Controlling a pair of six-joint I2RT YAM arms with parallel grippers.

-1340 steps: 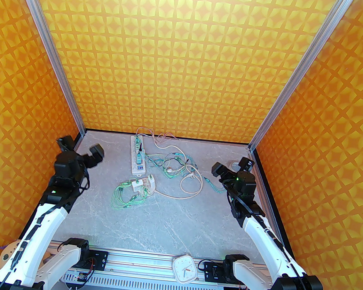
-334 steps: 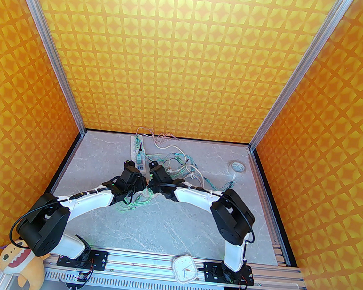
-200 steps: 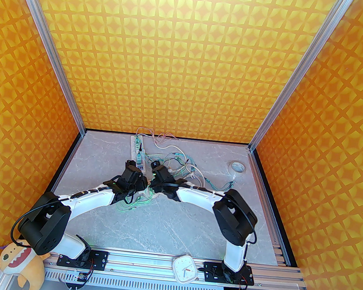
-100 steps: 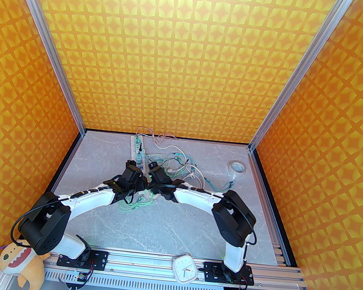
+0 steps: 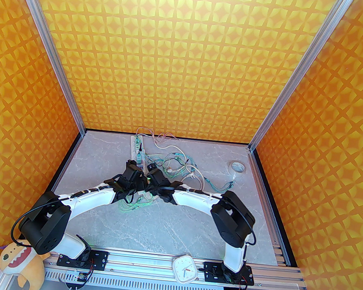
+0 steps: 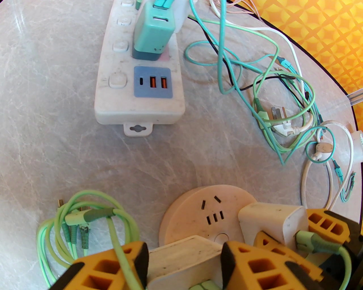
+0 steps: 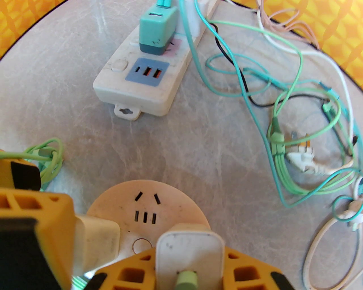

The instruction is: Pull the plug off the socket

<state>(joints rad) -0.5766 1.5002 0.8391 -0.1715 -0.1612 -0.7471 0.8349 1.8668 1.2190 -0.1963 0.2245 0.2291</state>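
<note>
A round beige socket [image 6: 198, 215] [image 7: 147, 198] lies mid-table, mostly under both wrists in the top view. Two white plugs sit on it. My left gripper [image 6: 184, 257] [image 5: 134, 181] is shut on one white plug [image 6: 181, 263] [image 7: 96, 240], with a green cable leaving it. My right gripper [image 7: 188, 266] [image 5: 152, 179] is shut on the other white plug [image 7: 188, 252] [image 6: 272, 223], and its yellow fingers [image 6: 326, 223] show at the right of the left wrist view. Both plugs still rest against the socket's face.
A white power strip [image 5: 137, 151] [image 6: 139, 85] with a teal charger [image 6: 154, 34] lies just beyond the socket. Tangled cables [image 5: 179, 168] spread to its right, and a green cable coil [image 6: 85, 223] lies left. A tape roll [image 5: 237, 167] sits far right, a clock [image 5: 184, 267] on the front rail.
Both arms have come in from the table's sides and closed on the plugs. Over the last second the right wrist has edged slightly left; both grips hold unchanged.
</note>
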